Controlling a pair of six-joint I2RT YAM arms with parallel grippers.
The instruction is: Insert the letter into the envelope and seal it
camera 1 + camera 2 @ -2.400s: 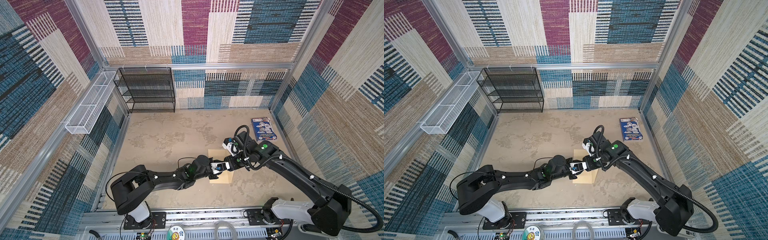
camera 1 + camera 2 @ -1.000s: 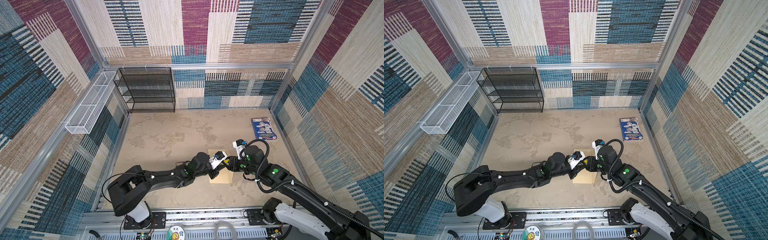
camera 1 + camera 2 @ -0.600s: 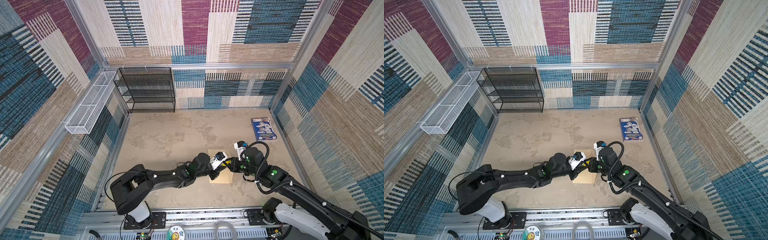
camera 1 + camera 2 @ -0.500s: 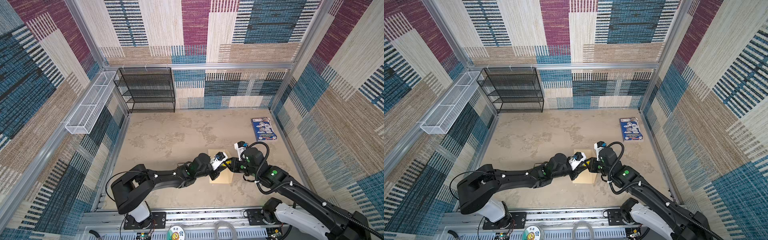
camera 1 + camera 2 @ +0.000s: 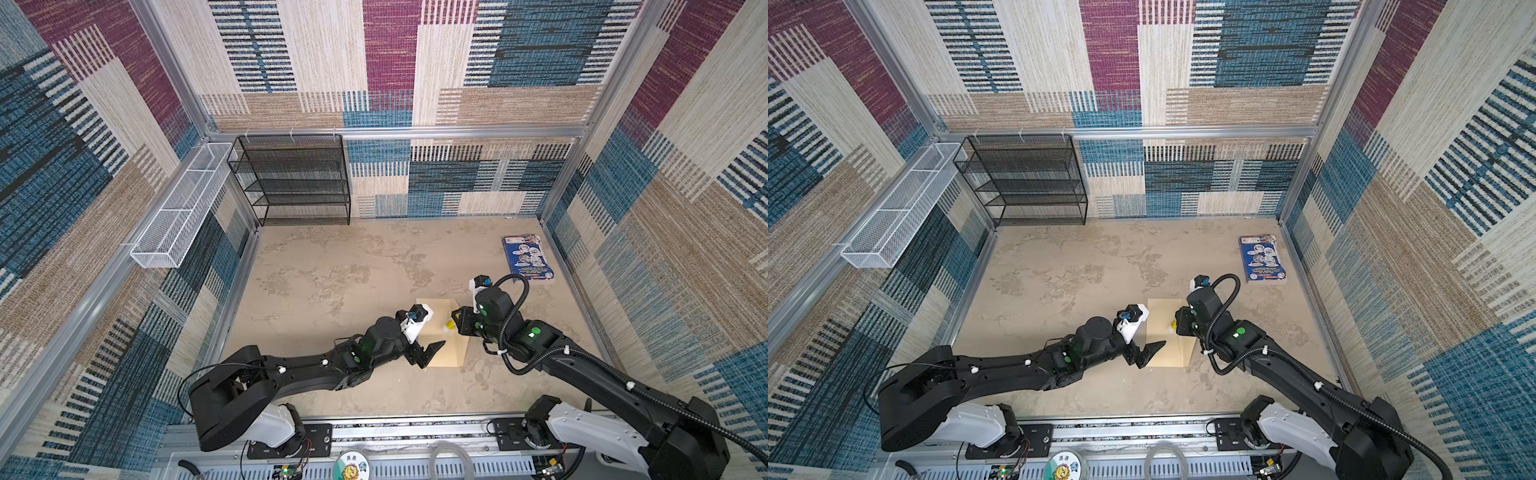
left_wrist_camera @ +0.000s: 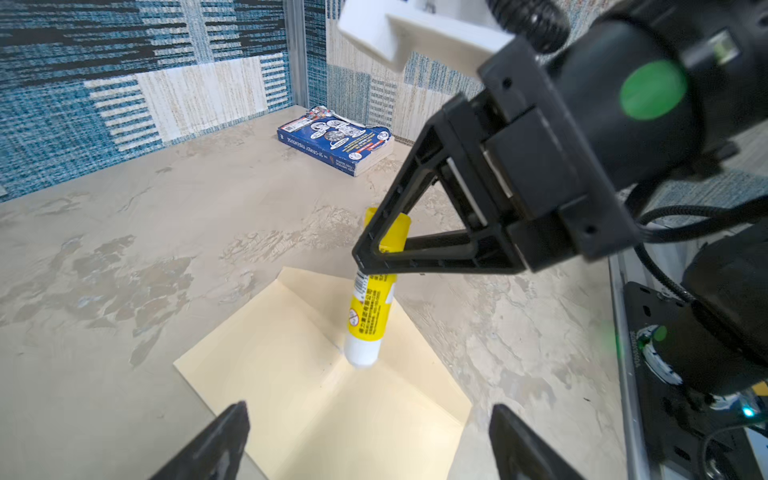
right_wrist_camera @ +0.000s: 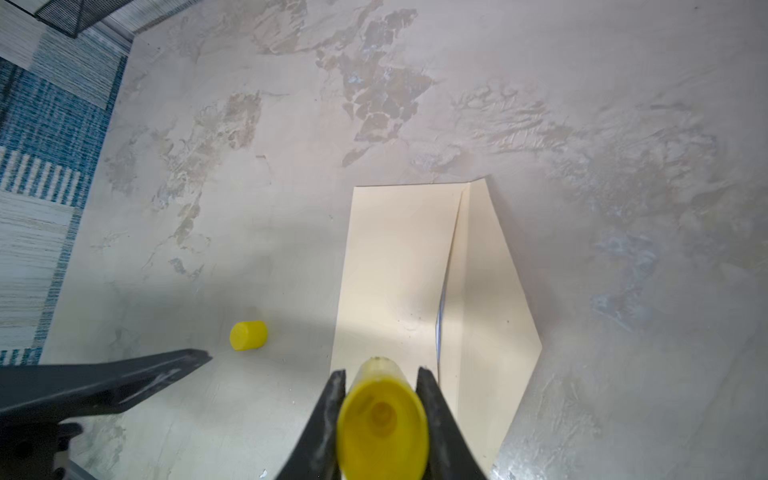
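Two grippers are hovering over the flat envelope [image 5: 436, 307].
Nearest, the left gripper [image 5: 432, 355] is hanging wide apart, empty; the right gripper [image 6: 380, 257] is squeezing the glue stick [image 6: 368, 320], tip above the envelope, and should soon be rubbing softly along the flap, beside the letter [image 7: 439, 307] tucked inside.

Left gripper [image 6: 374, 440]: two black fingertips [image 6: 224, 440] spread wide, gripping nothing, hovering over paper. Flat tan paper envelope [image 6: 270, 374] lies on beige mottled tabletop [image 6: 124, 257], flap folded open. Right gripper [image 6: 380, 259], black with triangular fingers, clamps yellow-and-white glue stick [image 6: 370, 307] near its yellow end. Stick near upright, slightly tilted, white end down above envelope at fold line. Glossy blue printed booklet [image 6: 336, 139] lies flat by corner of patterned wall [image 6: 124, 83], well apart from envelope.
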